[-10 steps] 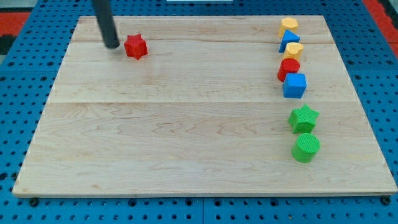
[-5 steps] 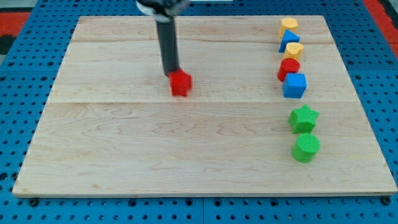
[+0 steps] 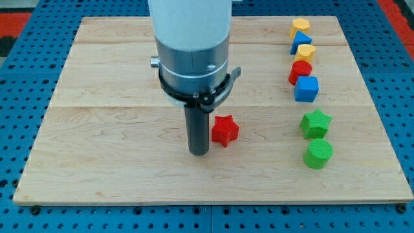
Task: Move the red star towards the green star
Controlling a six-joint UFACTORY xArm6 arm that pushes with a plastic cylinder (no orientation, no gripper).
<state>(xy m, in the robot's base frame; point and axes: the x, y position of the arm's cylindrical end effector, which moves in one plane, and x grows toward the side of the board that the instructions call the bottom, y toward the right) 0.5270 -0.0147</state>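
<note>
Red star point(image 3: 224, 131) sits mid-counter with my tip point(image 3: 198, 153) just beside its left, gripperless, apparently mid-push rightward toward the green star point(image 3: 315, 123).

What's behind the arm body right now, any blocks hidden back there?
Cannot tell: the arm body covers the board's upper middle. Visible beside it: my tip sits just left of the red star, with the green star to the view's right.

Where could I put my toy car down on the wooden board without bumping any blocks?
The roomiest patch is the view's left of the wooden board, left of my tip. The strip along the view's bottom edge is bare too. A smaller gap lies between the red star block and the green star block. The view's right side is crowded with a column of blocks.
</note>
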